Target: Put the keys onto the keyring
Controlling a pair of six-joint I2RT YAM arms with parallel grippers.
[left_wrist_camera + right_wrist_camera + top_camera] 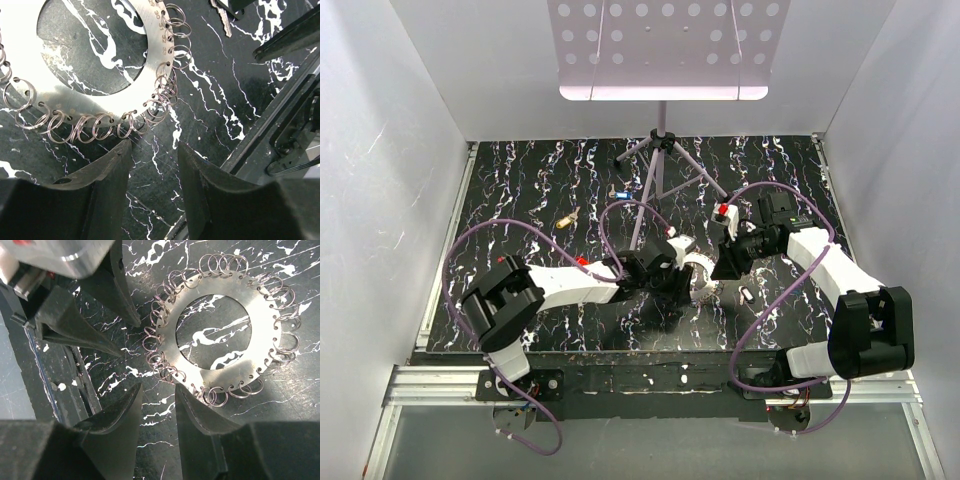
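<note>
Silvery keyring point(262, 335) flat on black marbled table point(520, 190), open centre facing up.

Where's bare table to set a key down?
Bare table far left, between the left wall and the brass key; also far right, past the tripod stand. Crowded centre: left gripper and right gripper flank the keyring.

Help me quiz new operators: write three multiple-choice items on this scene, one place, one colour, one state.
1. The keyring lies: A between the left gripper and right gripper; B against the back wall; C off the table.
2. The table is: A plain white; B black with white streaks; C green.
3. The left gripper's jaws are: A clamped on the keyring; B shut tight; C apart, nothing between.
A: both wrist views show it just ahead. B: every view shows it. C: bare table shows between them.
</note>
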